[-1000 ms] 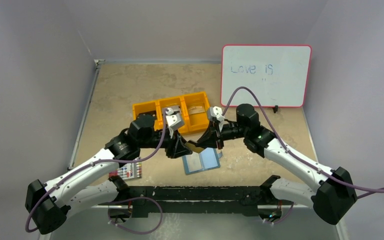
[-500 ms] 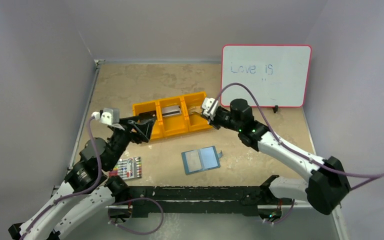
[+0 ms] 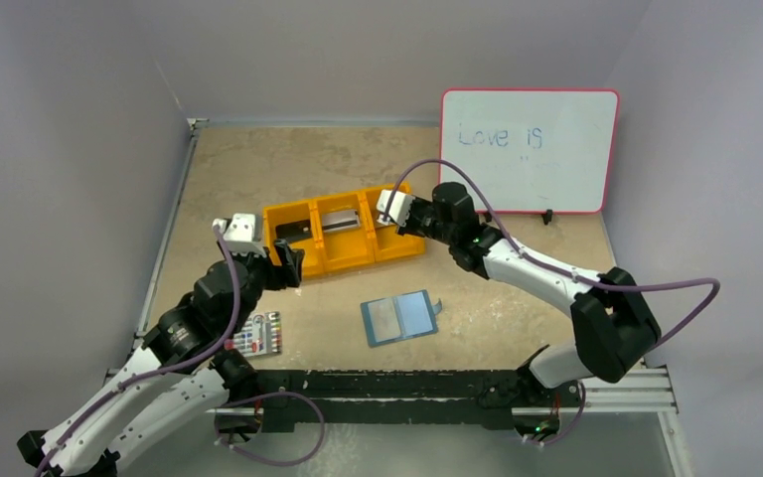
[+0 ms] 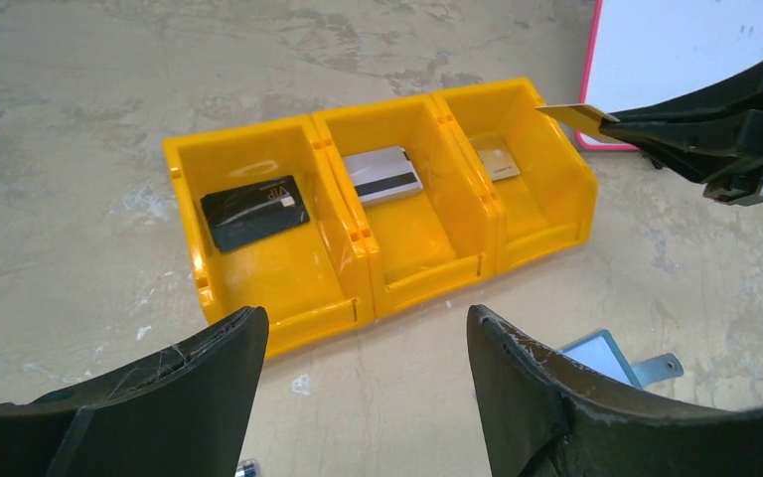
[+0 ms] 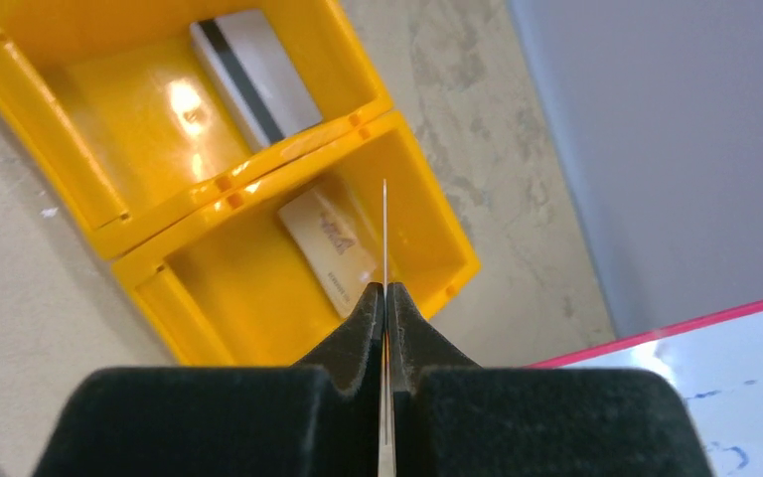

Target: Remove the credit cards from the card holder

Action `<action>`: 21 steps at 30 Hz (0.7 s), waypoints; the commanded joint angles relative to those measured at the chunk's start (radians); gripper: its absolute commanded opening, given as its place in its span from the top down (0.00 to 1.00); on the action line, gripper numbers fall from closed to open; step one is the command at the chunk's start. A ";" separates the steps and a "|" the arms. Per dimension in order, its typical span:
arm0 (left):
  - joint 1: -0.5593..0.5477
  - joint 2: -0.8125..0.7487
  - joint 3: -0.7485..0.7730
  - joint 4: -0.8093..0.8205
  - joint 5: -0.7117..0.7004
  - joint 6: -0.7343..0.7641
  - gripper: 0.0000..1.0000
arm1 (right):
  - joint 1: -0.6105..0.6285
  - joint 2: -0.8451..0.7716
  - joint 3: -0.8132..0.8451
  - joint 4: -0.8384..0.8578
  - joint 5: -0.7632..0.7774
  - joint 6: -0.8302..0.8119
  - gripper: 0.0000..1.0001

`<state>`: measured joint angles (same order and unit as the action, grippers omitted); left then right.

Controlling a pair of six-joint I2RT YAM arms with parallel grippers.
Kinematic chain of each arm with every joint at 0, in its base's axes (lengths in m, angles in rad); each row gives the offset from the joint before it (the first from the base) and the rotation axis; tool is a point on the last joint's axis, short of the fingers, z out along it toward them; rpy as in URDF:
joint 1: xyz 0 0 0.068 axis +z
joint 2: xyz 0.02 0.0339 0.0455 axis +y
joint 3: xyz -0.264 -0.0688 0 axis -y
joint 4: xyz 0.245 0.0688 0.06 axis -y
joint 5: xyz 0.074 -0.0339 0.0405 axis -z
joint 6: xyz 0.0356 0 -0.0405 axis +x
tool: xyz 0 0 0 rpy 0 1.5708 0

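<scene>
A mottled tan surface carries everything, with a whiteboard propped at its far right. The left arm reaches in from the near left and the right arm from the near right, both toward an orange bin of three compartments in the middle. The left jaws hang spread and empty just near-left of the bin. The right jaws are pressed together on a gold card, held on edge above the right compartment. The holder lies open and flat on the surface, nearer than the bin and apart from it. A marker pack sits at the near left beside the left arm. In the bin lie a black card on the left, a silver card in the middle and a tan card on the right
</scene>
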<state>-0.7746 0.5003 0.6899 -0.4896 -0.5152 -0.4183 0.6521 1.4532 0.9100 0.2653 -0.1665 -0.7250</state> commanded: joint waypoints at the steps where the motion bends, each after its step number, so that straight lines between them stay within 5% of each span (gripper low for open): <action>1: 0.001 -0.002 0.021 -0.001 -0.083 -0.003 0.27 | -0.003 -0.025 -0.030 0.242 0.022 -0.054 1.00; 21: 0.002 0.060 0.057 -0.054 -0.154 -0.029 0.22 | -0.020 0.102 0.049 0.098 0.026 -0.209 1.00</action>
<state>-0.7746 0.5564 0.6983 -0.5507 -0.6399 -0.4313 0.6430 1.5391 0.9062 0.3782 -0.1226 -0.8829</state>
